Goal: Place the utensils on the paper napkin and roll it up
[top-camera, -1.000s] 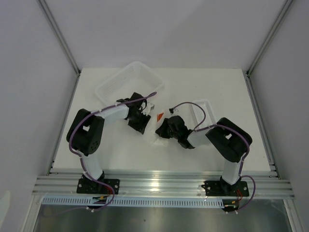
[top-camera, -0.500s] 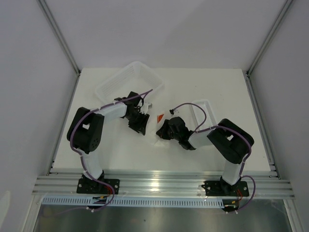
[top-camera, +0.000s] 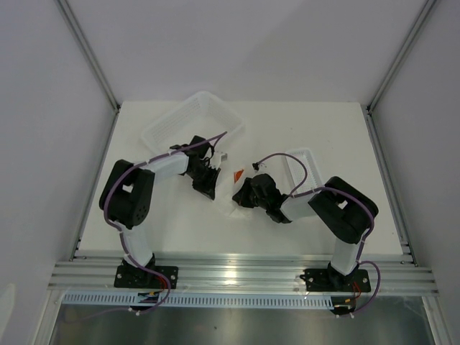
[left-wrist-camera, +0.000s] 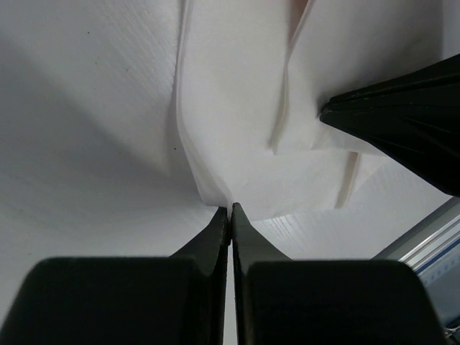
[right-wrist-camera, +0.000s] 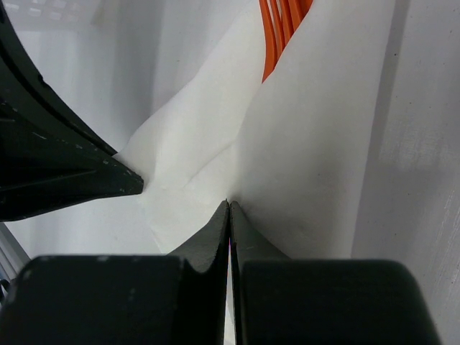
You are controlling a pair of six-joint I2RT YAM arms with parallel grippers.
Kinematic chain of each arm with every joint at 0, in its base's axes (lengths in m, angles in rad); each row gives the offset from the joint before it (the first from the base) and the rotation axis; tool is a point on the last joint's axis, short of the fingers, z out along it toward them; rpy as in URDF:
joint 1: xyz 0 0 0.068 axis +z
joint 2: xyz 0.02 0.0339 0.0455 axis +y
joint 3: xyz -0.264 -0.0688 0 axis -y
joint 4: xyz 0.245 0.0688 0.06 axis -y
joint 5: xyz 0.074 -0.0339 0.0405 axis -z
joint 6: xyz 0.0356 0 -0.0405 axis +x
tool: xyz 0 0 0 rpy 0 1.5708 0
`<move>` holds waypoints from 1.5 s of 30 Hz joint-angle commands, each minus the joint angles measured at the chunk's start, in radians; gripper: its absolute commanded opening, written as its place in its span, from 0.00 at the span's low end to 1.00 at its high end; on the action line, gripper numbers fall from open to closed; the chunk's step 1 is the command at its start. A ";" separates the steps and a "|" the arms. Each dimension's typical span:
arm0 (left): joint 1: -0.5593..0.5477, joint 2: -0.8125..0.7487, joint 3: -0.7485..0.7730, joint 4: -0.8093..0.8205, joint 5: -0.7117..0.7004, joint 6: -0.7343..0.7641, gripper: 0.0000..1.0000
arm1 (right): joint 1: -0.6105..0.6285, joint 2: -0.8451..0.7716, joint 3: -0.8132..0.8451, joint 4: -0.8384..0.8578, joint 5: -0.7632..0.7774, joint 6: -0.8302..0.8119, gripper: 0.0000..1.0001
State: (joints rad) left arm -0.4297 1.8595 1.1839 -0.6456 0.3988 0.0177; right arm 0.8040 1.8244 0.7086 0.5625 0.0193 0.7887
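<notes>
Paper napkin (left-wrist-camera: 237,108) is newly pinched by left pincer (left-wrist-camera: 230,210); right pincer (right-wrist-camera: 228,205) keeps gripping it.

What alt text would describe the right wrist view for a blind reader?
The right gripper, shut, pinches the white paper napkin; orange utensils poke out at the top. The left gripper meets the napkin at left.

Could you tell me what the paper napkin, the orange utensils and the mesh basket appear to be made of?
Paper napkin: thin, soft, matte white paper; it creases and folds in layers.
Utensils: smooth and orange-red, probably plastic, judging by the uniform colour and slight sheen.
Mesh basket: likely white plastic with perforated walls, though it is too small to be sure.
</notes>
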 commanded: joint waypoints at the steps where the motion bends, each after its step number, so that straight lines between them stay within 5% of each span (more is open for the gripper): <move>1: -0.006 -0.075 0.023 0.009 0.046 0.007 0.01 | 0.014 -0.007 -0.020 -0.076 0.025 -0.022 0.00; 20: -0.092 -0.115 0.115 0.037 0.216 0.016 0.01 | -0.008 -0.008 0.000 -0.090 -0.007 0.006 0.00; 45: -0.149 0.018 0.233 0.034 0.160 0.005 0.01 | -0.042 -0.023 -0.003 -0.067 -0.102 0.049 0.00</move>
State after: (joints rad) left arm -0.5690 1.8633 1.3617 -0.6254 0.5602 0.0235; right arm 0.7635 1.8210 0.7124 0.5381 -0.0803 0.8375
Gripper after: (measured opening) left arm 0.011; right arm 0.003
